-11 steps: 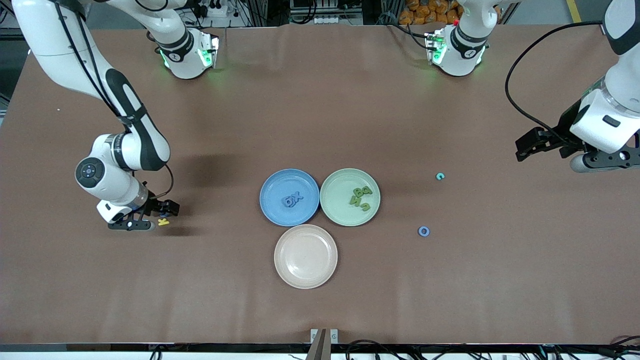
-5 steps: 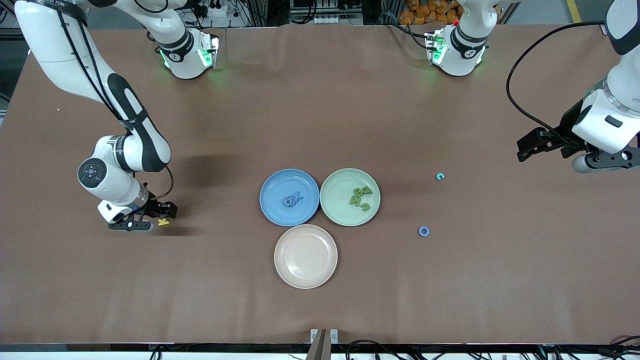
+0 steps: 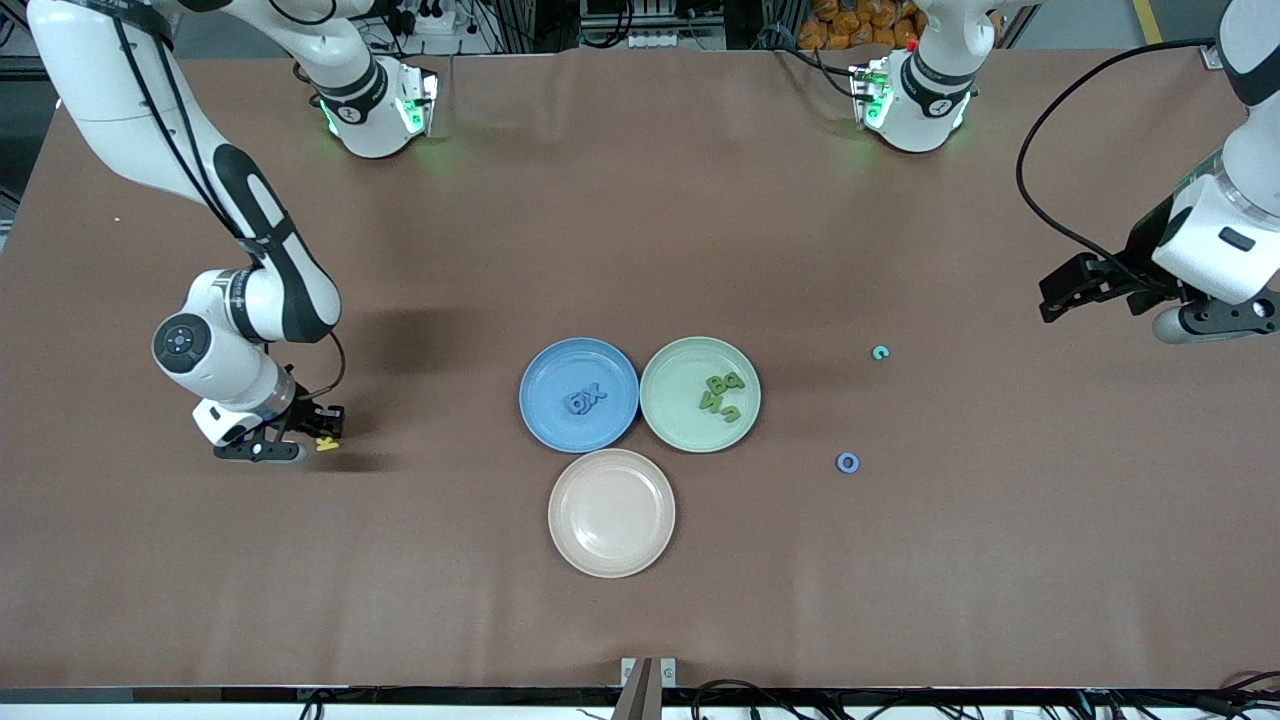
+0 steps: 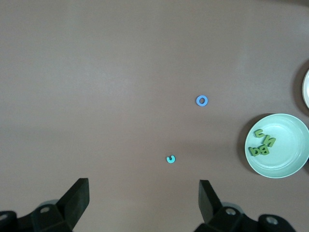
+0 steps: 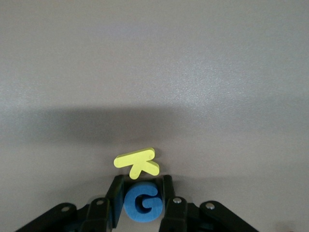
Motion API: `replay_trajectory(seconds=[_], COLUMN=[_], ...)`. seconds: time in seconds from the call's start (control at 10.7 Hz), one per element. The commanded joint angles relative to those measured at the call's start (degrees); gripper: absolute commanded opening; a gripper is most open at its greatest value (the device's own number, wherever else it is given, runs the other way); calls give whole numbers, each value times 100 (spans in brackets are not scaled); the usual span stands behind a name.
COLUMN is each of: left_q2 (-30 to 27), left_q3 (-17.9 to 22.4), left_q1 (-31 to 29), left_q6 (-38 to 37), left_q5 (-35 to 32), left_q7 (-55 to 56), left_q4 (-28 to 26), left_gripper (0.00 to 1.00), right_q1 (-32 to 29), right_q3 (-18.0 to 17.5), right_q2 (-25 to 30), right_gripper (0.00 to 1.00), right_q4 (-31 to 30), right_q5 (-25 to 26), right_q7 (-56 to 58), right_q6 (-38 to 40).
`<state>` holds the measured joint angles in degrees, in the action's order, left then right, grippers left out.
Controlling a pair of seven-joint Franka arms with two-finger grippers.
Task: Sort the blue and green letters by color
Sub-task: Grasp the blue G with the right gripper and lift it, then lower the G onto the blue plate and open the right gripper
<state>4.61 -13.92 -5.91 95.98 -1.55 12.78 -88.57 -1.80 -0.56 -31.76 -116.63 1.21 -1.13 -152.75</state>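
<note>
Pickup is the step in hand. At the lower left of the front view the right gripper [image 3: 322,430] sits down at the table [image 3: 640,250], and the right wrist view shows its jaws clamped on a blue G [image 5: 143,204], one finger pressed to each side of the letter. A yellow K [image 5: 137,162] lies on the table touching or just beside the G's edge, close enough that I cannot tell which.

At the middle of the front view three plates stand together. The blue plate [image 3: 545,372] holds a few blue letters [image 3: 585,398], the green plate [image 3: 668,418] beside it holds several green letters [image 3: 722,394], and the pale pink plate [image 3: 611,545] below them shows nothing on it. Two loose letters lie to the right of the plates: a teal C [image 3: 880,352] and a blue O [image 3: 848,462], lower in the frame and well apart from it.

The left gripper [image 3: 1058,295] waits at the right edge of the front view, above the table, jaws apart.

As I judge it, the next move calls for lifting the G straight up so the K is not dragged along, then carrying it over to the blue plate. The blue O looks left to sort after that.
</note>
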Motion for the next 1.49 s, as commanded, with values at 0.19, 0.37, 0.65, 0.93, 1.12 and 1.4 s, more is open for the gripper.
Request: replay_trajectory(seconds=[0.19,0.37,0.65,0.93,1.12,1.4], left_q2=[-206,-285,-312,-347,-347,-347], left_q3=[30,21,30,39,39,30], left_q1=[-50,-138,-138,-138,-138,-129], left_q6=[-70,-79,-97,-97,-202,-211], left_q5=[49,49,49,49,49,49], left_q7=[-188,-197,-197,-197,-197,-179], left_q4=[6,-11,-38,-47,-47,-47], left_gripper=[100,100,100,100,100,100], right_q1=[-5,21,319,1038,1601,2471], right_q3=[-50,-50,-50,-59,-59,-50], right_q2=[345,390,565,575,584,443], right_gripper=[34,33,31,31,31,31], right_q4=[-1,9,114,518,667,782], right_q5=[2,2,-24,-488,-953,-1351], right_q7=[-230,-256,-728,-1563,-1776,-2047], right_q6=[752,808,930,1274,1239,925])
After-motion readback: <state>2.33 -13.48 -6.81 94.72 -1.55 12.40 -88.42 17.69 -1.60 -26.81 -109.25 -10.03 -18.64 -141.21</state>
